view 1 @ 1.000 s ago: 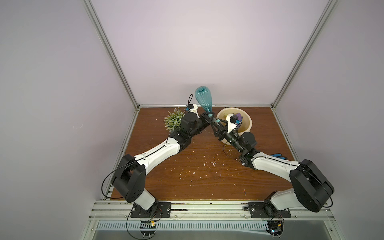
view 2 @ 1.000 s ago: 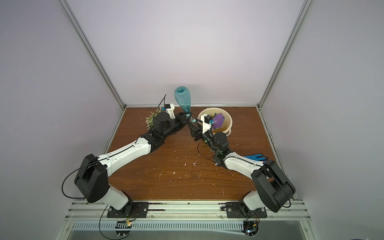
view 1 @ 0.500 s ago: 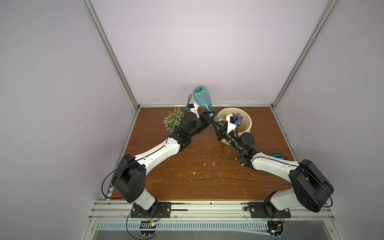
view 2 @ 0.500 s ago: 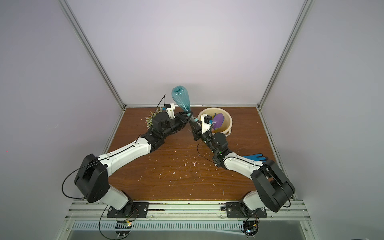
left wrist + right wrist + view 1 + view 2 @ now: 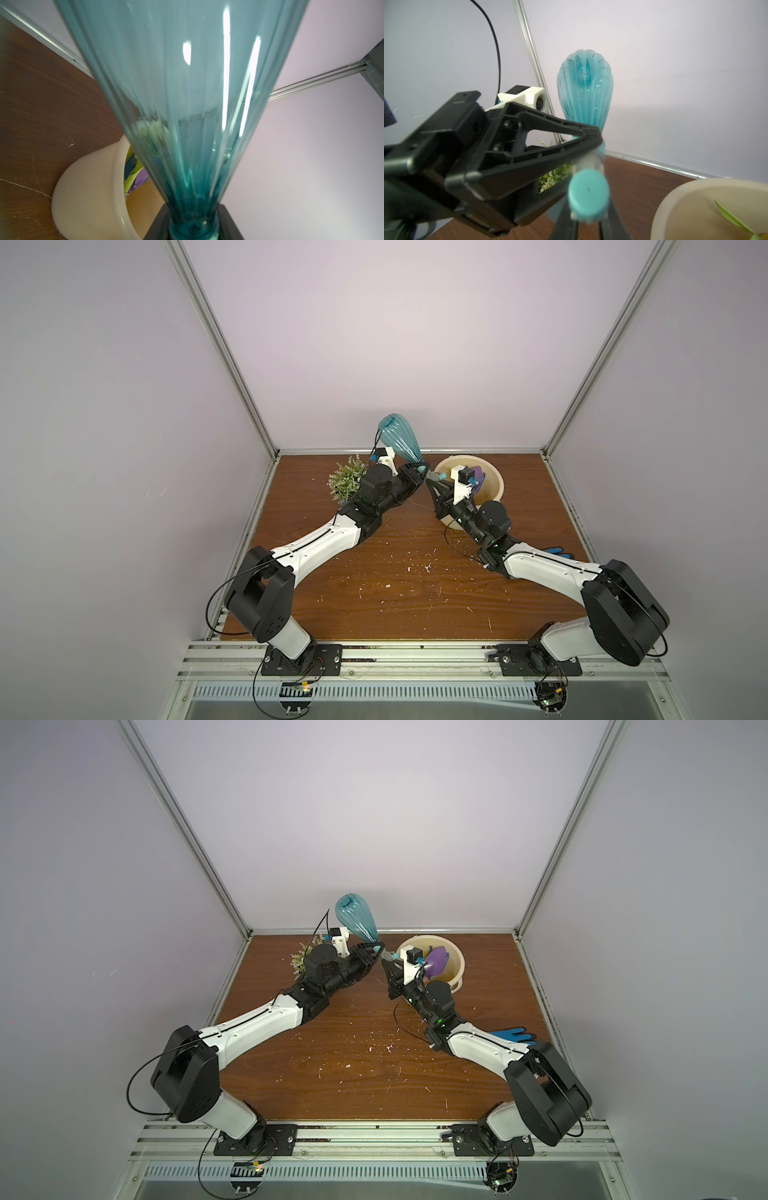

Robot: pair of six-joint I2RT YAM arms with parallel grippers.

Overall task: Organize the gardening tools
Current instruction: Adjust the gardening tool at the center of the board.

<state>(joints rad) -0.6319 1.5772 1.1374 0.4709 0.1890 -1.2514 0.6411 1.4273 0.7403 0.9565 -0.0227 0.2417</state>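
My left jaws grasp the teal spray bottle [image 5: 400, 438] by its neck, base up, just beside the cream tub [image 5: 497, 480]; my right jaws pinch its cap [image 5: 588, 192]. I'd square that pinch before the left releases.

The right fingers [image 5: 564, 221] have closed on the nozzle [image 5: 588, 193] of the teal spray bottle [image 5: 399, 439].

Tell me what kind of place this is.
Probably a robot lab test cell: a left arm and right arm bolted to a rail by a wooden table, plain walls in an aluminium frame, and garden props like a bottle and plant.
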